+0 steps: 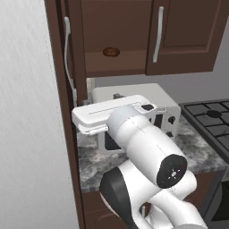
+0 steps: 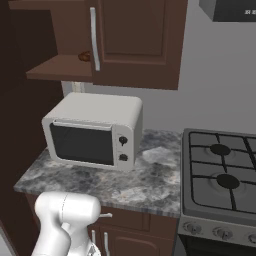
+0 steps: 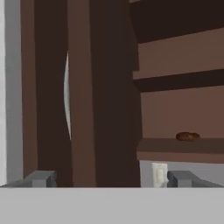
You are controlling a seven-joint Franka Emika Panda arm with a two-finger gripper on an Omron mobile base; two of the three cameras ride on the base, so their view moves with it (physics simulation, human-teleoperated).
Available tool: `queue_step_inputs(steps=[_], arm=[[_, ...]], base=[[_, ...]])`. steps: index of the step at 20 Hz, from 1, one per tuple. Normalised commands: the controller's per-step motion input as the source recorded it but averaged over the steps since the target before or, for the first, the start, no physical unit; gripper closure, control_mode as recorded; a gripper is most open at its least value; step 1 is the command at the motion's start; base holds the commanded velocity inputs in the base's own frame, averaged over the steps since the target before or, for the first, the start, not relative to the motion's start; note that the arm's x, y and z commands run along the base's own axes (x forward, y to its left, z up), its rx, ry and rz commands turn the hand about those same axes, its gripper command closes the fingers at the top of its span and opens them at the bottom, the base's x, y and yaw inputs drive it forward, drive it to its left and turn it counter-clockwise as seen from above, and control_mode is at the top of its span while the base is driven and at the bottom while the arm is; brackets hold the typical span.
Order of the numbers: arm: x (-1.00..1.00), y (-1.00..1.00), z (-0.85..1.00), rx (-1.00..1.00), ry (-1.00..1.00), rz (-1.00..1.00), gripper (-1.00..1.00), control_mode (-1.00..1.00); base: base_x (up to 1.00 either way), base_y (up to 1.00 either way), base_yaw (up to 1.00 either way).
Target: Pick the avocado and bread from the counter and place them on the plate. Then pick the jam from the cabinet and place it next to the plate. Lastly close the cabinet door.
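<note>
My gripper (image 3: 113,179) is open, with nothing between its two dark fingertips (image 3: 41,178). It faces the dark brown upper cabinet (image 1: 116,27). The cabinet door (image 3: 105,87) on the left stands swung open, and its long silver handle (image 3: 67,96) shows edge-on. On the inner shelf (image 3: 175,146) lies a dark brown round lump (image 3: 187,136), also seen on the shelf in the left base view (image 1: 111,52). The gripper is well short of the shelf and touches nothing. The marbled counter (image 2: 150,180) lies below. The avocado, bread, plate and jam are out of view.
A white microwave (image 2: 95,130) stands on the counter under the cabinet, right behind my arm (image 1: 143,147). The cabinet's right door (image 2: 140,35) is closed. A gas stove (image 2: 220,175) adjoins the counter on the right. A tall grey panel (image 1: 27,134) walls the left side.
</note>
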Motion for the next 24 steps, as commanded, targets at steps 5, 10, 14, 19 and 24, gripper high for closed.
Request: queue_step_inputs(steps=[5, 10, 14, 19, 24], arm=[[0.25, 0.26, -0.12, 0.00, 0.00, 0.00, -1.00, -1.00], [0.28, 0.22, -0.05, 0.01, 0.00, 0.00, -1.00, -1.00], [0.33, 0.20, -0.01, 0.01, 0.00, 0.00, -1.00, -1.00], [0.26, 0.24, -0.07, 0.01, 0.00, 0.00, -1.00, -1.00], [0.28, 0.07, -0.03, 0.02, 0.00, 0.00, -1.00, -1.00]], base=[[0.00, 0.00, 0.00], [0.00, 0.00, 0.00], [0.00, 0.00, 0.00], [0.00, 0.00, 0.00], [0.00, 0.00, 0.00]])
